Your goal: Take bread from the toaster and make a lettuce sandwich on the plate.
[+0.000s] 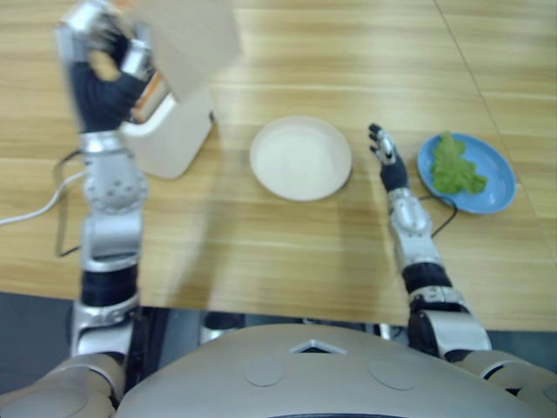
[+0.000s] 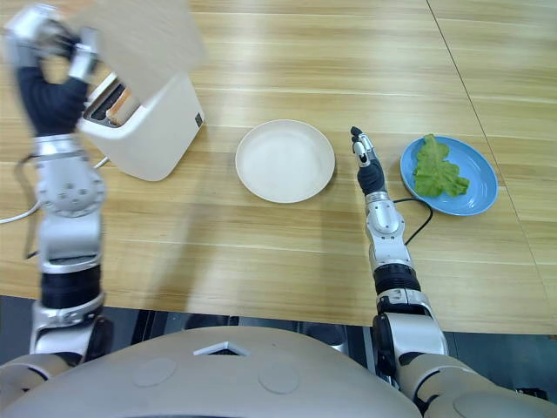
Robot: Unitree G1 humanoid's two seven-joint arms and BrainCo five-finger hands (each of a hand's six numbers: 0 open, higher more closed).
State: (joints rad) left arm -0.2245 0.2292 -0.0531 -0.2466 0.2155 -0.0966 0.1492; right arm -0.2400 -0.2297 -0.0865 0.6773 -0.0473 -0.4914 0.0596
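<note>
**Bread slice up in my left hand, above the toaster**

My left hand (image 1: 104, 77) is raised high at the far left of the table (image 1: 348, 52). Its fingers are closed on one edge of the bread slice (image 1: 196, 39). The slice is pale and square, and it hangs tilted in the air, over the top of the toaster (image 2: 152, 131) and not touching it. The toaster is white and stands on the table just under this hand, with its slots turned up. Its cable (image 1: 26, 213) goes away to the left edge.

The white plate (image 1: 300, 158) is in the middle of the table, to the right of the toaster and apart from it. Nothing lies on it.

My right hand (image 1: 385, 152) is low, near the table, between the white plate and the blue plate (image 1: 498, 178). Its fingers are stretched out and apart, and they hold nothing. The lettuce (image 1: 454, 165) lies on the blue plate, just to the right of this hand.
</note>
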